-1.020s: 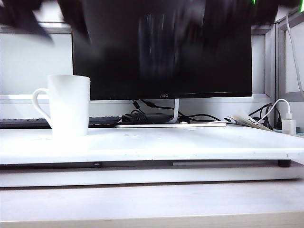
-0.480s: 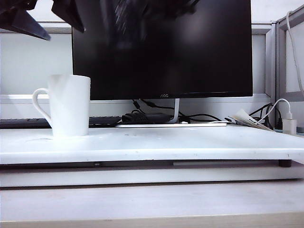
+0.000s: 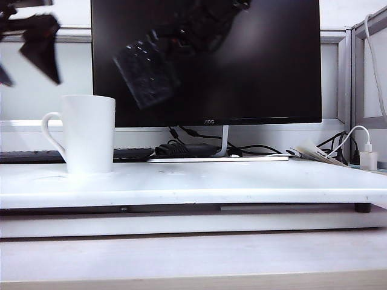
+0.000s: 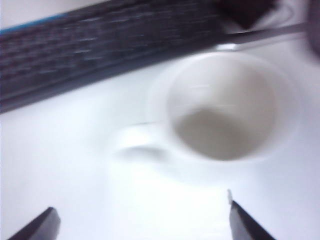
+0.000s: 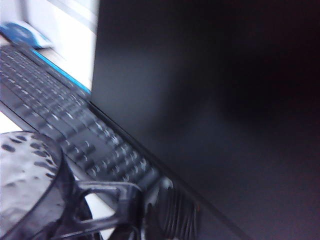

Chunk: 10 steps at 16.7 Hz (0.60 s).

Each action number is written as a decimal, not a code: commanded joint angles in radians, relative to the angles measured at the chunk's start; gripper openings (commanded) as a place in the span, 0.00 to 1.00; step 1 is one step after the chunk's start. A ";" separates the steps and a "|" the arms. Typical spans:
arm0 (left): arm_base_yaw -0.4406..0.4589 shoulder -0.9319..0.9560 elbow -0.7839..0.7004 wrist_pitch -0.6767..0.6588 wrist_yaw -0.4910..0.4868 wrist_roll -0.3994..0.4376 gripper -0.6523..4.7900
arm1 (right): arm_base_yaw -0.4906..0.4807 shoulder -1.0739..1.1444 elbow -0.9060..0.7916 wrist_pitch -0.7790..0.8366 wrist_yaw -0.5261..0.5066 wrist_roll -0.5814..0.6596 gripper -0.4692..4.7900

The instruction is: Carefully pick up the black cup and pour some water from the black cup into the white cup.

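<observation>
A: Around the tall plain white ceramic mug [image 3: 87, 134]?
B: Standing upright on the left of the flat white bench [image 3: 242, 184], loop handle turned left. Behind it, a long black keyboard [image 3: 130, 153] lying flat. Further right, a wide black monitor [image 3: 242, 66] on a thin silver stand, with a tangle of black cables [image 3: 187, 148] at its foot. At the far right edge, a white charger plug [image 3: 367, 159] with a white cord. Nothing standing between mug and keyboard.

A: Left claw [image 3: 33, 45]?
B: Hanging high above and left of the mug, blurred, dark and angular. Spread as wide as possible, gripping nothing. From the left wrist view, two dark pointed fingertips [image 4: 245, 225] well apart, with the mug's round mouth [image 4: 222, 107] beyond them, pale inside, handle off to one side; contents not discernible.

A: Right claw [image 3: 175, 39]?
B: Up in front of the monitor, right of the mug and higher than its rim. Clamped tight on the short dark faceted cup [image 3: 145, 74]. Tilted in mid-air, no contact with the mug. No stream visible.

A: Surfaces?
B: Cup glossy, translucent grey, dimpled all over [image 5: 25, 190], cylindrical, with a loop handle. Mug smooth, matte, a little wider at the rim. Bench smooth, faintly scuffed. Monitor screen dark and reflective.
</observation>
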 commanded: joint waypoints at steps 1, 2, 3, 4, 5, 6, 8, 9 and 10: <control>0.001 0.008 0.003 0.024 0.067 -0.055 1.00 | 0.013 -0.002 0.010 0.079 0.027 -0.059 0.08; 0.001 0.010 0.003 0.024 0.070 -0.055 1.00 | 0.023 -0.002 0.010 0.086 0.026 -0.097 0.08; 0.001 0.011 0.003 0.022 0.091 -0.055 1.00 | 0.028 -0.002 0.010 0.087 0.026 -0.127 0.08; 0.001 0.014 0.003 0.021 0.151 -0.055 1.00 | 0.035 -0.002 0.010 0.087 0.026 -0.153 0.08; 0.000 0.016 0.003 0.024 0.161 -0.055 1.00 | 0.042 -0.002 0.010 0.088 0.026 -0.181 0.08; 0.000 0.016 0.003 0.026 0.161 -0.074 1.00 | 0.048 -0.002 0.010 0.098 0.026 -0.223 0.08; 0.000 0.021 0.003 0.030 0.161 -0.093 1.00 | 0.061 -0.002 0.010 0.138 0.026 -0.269 0.08; 0.000 0.021 0.003 0.030 0.161 -0.093 1.00 | 0.064 -0.002 0.010 0.162 0.026 -0.299 0.08; 0.000 0.021 0.003 0.029 0.161 -0.096 1.00 | 0.071 0.003 0.010 0.180 0.027 -0.348 0.08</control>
